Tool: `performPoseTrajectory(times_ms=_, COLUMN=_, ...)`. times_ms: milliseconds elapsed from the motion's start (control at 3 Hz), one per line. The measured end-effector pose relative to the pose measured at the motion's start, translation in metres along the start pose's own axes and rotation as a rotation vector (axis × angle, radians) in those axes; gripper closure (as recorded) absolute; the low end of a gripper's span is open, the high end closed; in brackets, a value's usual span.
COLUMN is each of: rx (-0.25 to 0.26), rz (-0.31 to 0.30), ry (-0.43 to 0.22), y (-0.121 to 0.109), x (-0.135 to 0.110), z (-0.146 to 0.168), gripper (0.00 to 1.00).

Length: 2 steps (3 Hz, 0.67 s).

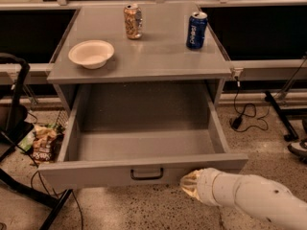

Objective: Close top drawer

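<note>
The top drawer (96, 175) is a wide, deep grey metal drawer, pulled out from the cabinet with its inside empty. Its flat front faces me and carries a small black bar handle (147, 174) at centre. My gripper (189, 184) sits at the end of the white arm coming in from the lower right. Its tip is against the drawer front, just right of the handle, near the front's lower edge.
The grey cabinet top (158, 56) holds a white bowl (91, 53), a patterned can (133, 21) and a blue can (196, 29). A snack bag (42, 147) and black chair legs (14, 104) lie at left. Cables (247, 111) and a stand base are at right.
</note>
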<state>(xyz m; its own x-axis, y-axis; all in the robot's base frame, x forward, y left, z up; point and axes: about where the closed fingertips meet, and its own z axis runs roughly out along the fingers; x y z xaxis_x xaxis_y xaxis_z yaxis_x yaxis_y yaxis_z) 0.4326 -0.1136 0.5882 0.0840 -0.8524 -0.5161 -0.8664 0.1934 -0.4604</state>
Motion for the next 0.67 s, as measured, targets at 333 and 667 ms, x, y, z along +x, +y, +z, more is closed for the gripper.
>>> performPoseTrajectory(times_ms=333, rx=0.006, rz=-0.027, ry=-0.011, y=-0.020, x=-0.007, z=0.010, gripper=1.00)
performPoseTrajectory(times_ms=667, rx=0.007, rz=-0.051, ry=-0.024, y=-0.045, x=-0.017, z=0.022, gripper=1.00)
